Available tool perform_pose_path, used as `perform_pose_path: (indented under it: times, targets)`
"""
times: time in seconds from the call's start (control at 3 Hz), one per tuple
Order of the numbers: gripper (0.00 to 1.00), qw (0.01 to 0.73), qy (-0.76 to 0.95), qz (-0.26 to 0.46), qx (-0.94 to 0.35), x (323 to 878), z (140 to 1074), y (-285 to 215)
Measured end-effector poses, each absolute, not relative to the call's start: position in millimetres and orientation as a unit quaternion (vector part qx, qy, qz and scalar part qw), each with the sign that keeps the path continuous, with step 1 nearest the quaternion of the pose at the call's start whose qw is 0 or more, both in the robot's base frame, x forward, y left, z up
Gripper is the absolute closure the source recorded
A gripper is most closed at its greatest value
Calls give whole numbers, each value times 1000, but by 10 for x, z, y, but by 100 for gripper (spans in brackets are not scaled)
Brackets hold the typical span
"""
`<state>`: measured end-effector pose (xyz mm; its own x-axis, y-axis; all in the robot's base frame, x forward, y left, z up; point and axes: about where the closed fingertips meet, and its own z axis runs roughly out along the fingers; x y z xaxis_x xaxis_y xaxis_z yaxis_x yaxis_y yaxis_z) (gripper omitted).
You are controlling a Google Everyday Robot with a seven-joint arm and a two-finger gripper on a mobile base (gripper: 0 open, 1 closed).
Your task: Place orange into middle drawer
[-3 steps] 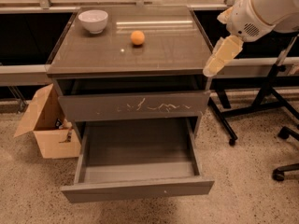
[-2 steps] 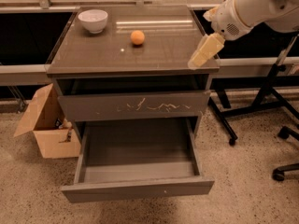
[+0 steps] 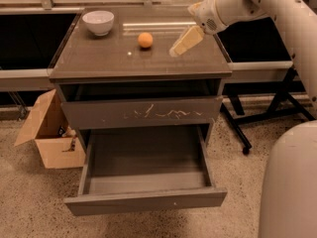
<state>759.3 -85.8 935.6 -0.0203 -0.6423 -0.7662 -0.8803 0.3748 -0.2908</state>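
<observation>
The orange (image 3: 145, 39) is seen resting on the glossy top of the cabinet (image 3: 99, 61), toward the back and near the middle of its width, untouched by anything; a faint reflection is cast beneath it. To the right of the orange, near but clearly apart from it, the gripper (image 3: 179, 46) is held over the cabinet top, tilted down and toward the orange; nothing is held in it, and it is wide open. Behind the gripper, farther right of the orange, the white arm (image 3: 257, 1) is seen reaching in from the upper right. To the left of the orange and slightly farther back, a white bowl (image 3: 98, 22) is set upright. Below the orange, a scratched drawer front (image 3: 143, 114) is seen closed; lower still, the middle drawer (image 3: 148, 202) is pulled well out, its plain front marked by one tiny pale dot. Far below and left of the orange, an open cardboard box (image 3: 49, 138) is placed on the speckled floor (image 3: 29, 202).
</observation>
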Motion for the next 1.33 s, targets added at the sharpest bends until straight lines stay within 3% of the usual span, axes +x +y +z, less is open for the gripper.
perform_pose_path:
  times: [0.33,1.33]
  targets:
    - [0,442,701,135,-543,7594,9356,-857]
    - [0,496,702,187,-476,8439,8969,-281]
